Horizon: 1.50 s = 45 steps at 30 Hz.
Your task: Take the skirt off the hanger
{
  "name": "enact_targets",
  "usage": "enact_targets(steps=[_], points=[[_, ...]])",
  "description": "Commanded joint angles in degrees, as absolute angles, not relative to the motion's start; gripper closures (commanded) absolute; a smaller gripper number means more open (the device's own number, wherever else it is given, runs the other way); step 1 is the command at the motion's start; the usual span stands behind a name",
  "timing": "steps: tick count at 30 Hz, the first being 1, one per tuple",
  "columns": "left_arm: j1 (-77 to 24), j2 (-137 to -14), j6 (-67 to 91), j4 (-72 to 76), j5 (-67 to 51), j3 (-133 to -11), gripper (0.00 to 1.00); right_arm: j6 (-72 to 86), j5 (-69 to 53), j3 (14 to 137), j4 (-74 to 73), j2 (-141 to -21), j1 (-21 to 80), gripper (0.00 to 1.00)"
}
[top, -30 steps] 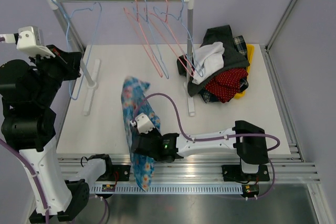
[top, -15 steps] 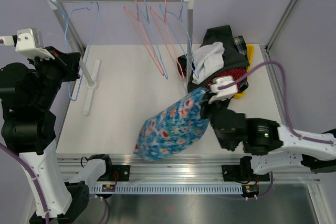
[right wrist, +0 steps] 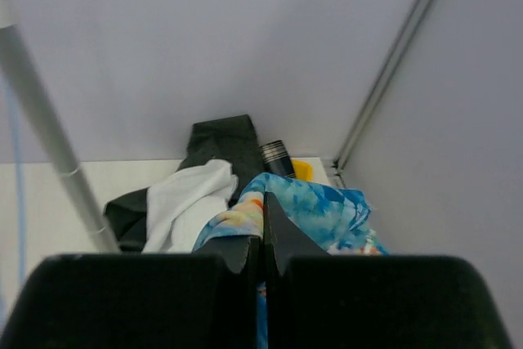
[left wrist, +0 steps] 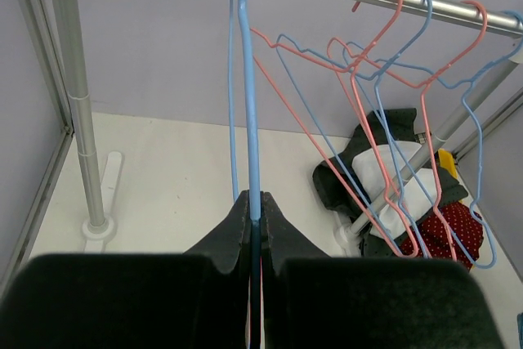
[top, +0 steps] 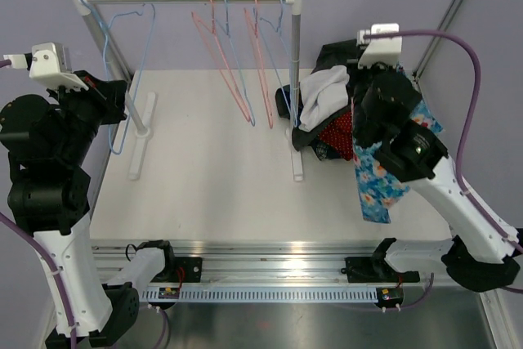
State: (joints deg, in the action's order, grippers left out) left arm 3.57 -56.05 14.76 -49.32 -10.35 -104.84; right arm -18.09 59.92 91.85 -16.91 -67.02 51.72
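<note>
Fingers of the right gripper were pinched shut on the skirt, which hung from them at the worktop's right edge, beside the clothes pile in the far right corner. Left gripper fingers were clamped on a blue hanger near the far left corner.

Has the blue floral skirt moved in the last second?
Yes. The skirt swung rightward, past the rack's right post, and now hangs from the right gripper beside the clothes pile.
</note>
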Motion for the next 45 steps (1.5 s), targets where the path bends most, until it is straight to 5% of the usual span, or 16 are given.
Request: enact_targets(steps=[1, 5, 12, 13, 15, 26, 33, 41, 44, 45], points=[[3.43, -56.60, 13.45, -45.53, -9.32, -103.89, 1.00, -18.29, 46.51, 101.58, -19.68, -72.74, 40.72, 1.00], [3.25, -57.21, 12.92, -45.61, -8.88, -103.80, 1.00, -21.95, 42.19, 114.66, -17.94, -83.56, 29.11, 1.00], [1.76, -58.18, 11.78, -45.44, -6.86, -102.75, 1.00, -17.42, 40.69, 120.59, -16.24, -100.71, 16.53, 1.00], [1.76, -58.36, 11.78, -45.18, -6.77, -102.57, 1.00, -12.36, 40.69, 120.59, -18.78, -102.81, 15.74, 0.78], [1.67, -58.80, 11.86, -44.83, -6.94, -102.30, 1.00, -7.06, 38.34, 118.58, -23.71, -103.88, 15.21, 0.01], [-1.84, -69.15, 15.12, -40.69, -8.62, -106.87, 1.00, 13.87, 27.16, 71.85, -18.81, -83.16, 15.21, 0.01], [-14.22, -75.31, 14.59, -39.11, 2.26, -108.55, 1.00, 18.28, 19.17, 61.53, -20.12, -68.66, 15.21, 0.01], [-16.61, -76.56, 16.17, -38.58, 5.01, -105.30, 1.00, 20.04, 15.38, 59.07, -23.81, -63.02, 15.21, 0.01], [-16.87, -74.80, 16.00, -39.55, 5.62, -104.06, 0.85, 20.21, 14.86, 58.80, -25.13, -61.27, 15.21, 0.01], [-16.96, -74.27, 15.74, -39.90, 5.62, -104.06, 0.70, 20.21, 14.51, 58.71, -25.48, -60.22, 15.21, 0.01]])
